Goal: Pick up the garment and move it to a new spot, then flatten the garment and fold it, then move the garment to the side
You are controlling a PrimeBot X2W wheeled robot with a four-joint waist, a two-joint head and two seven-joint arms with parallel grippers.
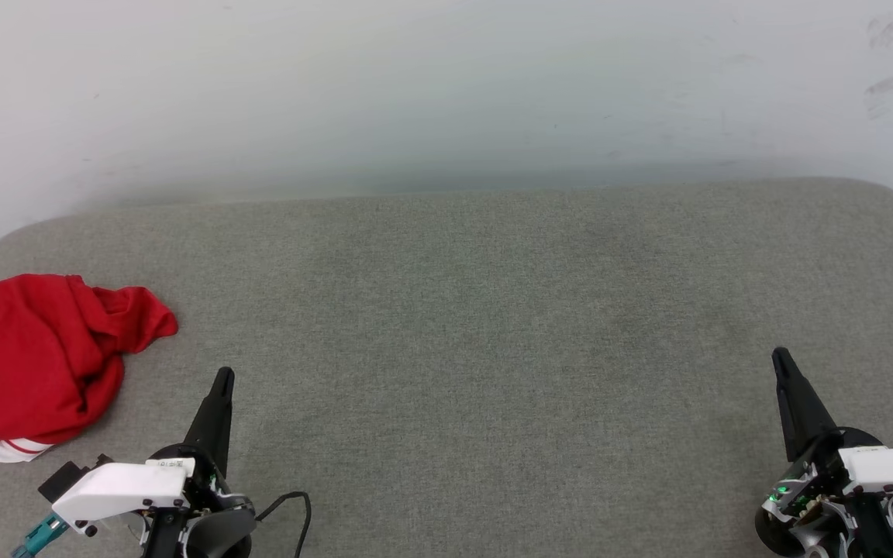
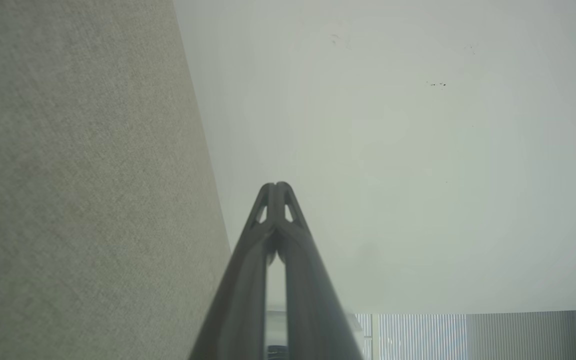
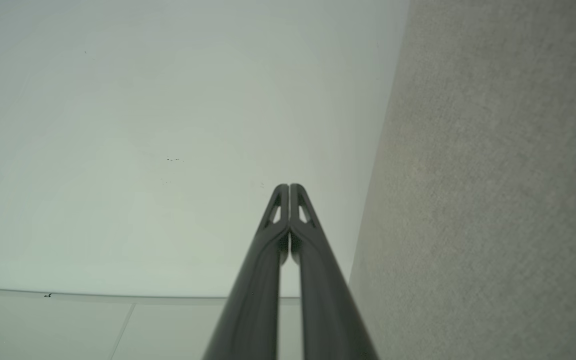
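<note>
- The surface [image 1: 493, 310] is a broad slab covered in grey woven cloth with a fine, slightly mottled grain. Its far corners are rounded, and its far edge meets the wall.
- The wall [image 1: 446, 93] is plain white and smooth, with a few faint dark scuffs towards its upper right.
- The garment [image 1: 43, 356] lies crumpled in a soft heap at the left edge of the surface, towards the near left corner. It is red knit cloth, bunched into deep folds, with one point of fabric trailing towards the middle of the surface. A bit of white cloth with red stripes [image 1: 8, 449] pokes out from under its near side. No print is visible in this heap.
- The left gripper [image 1: 223, 377] is over the near edge of the surface, just beside the garment but clear of it. Its two long dark fingers are pressed together into one tapering point, holding nothing. Its wrist housing is white.
- The right gripper [image 1: 780, 356] is near the near right corner, well apart from the garment. Its fingers are likewise together and empty.
- A thin black cable [image 1: 295, 508] loops beside the left wrist.
</note>
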